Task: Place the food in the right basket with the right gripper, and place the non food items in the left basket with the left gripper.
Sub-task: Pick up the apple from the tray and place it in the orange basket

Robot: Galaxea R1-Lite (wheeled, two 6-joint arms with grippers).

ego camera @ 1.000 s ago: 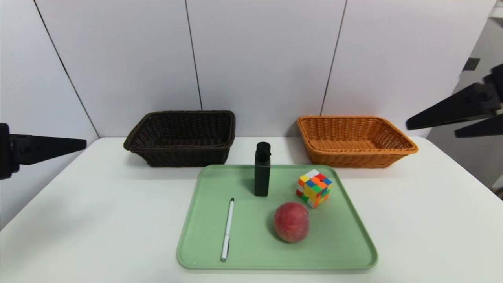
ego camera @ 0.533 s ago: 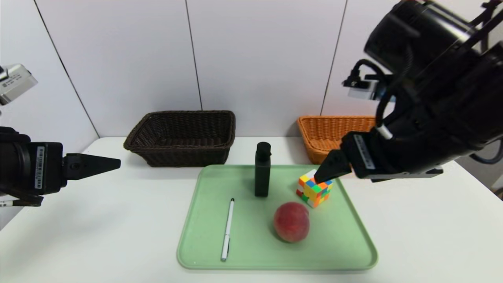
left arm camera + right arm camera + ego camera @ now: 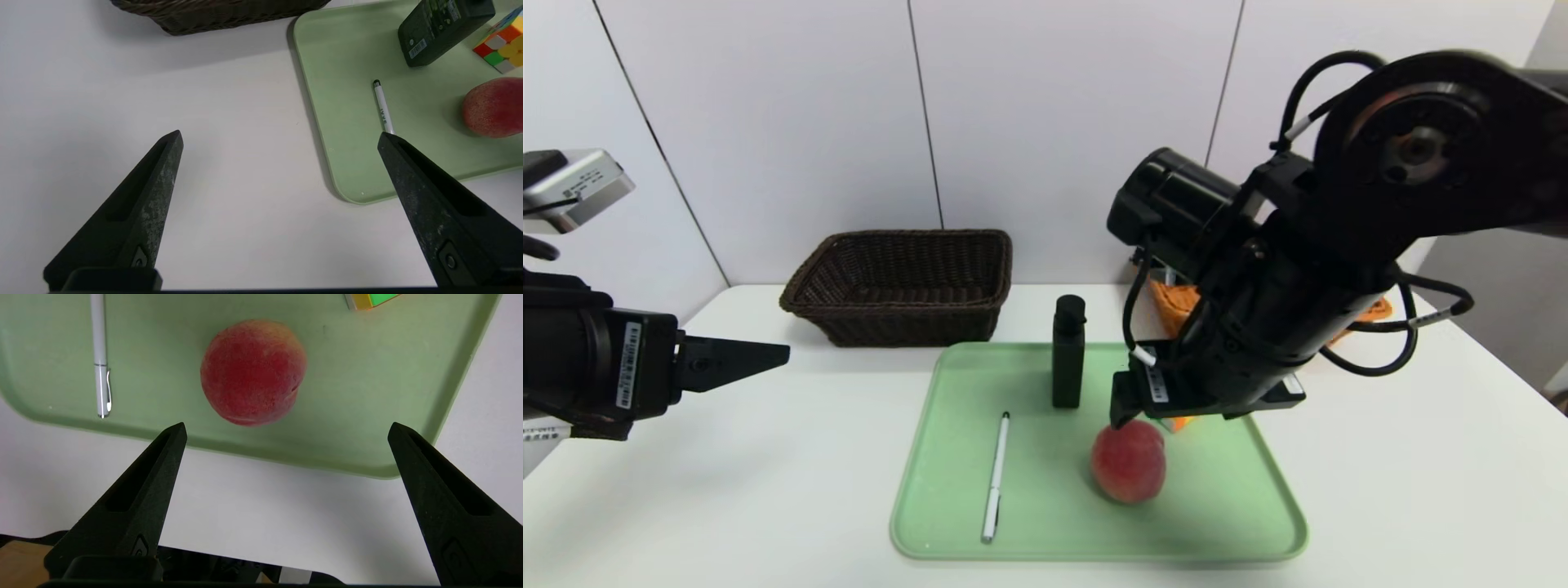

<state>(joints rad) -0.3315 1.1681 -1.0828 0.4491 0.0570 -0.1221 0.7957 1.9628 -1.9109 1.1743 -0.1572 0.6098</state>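
Right claw [image 3: 287,424], spread wide and empty — over the tray [image 3: 347,437], near the peach [image 3: 253,372].

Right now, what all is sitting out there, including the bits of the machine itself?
Round peach-like fruit: one, reddish-pink, on the tray
Slim capped bottle: one, black, upright on the tray
Thin pen: one, white and silver, on the tray's left
Puzzle cube: one, multicoloured, on the tray behind the fruit
Flat tray: one, green, on the table
Wicker basket: one, dark brown, back left
Wicker basket: one, orange, back right, mostly hidden
Table: one, white, underneath
Left gripper: one, black, open, left of the tray
Right gripper: one, black, open, above the tray
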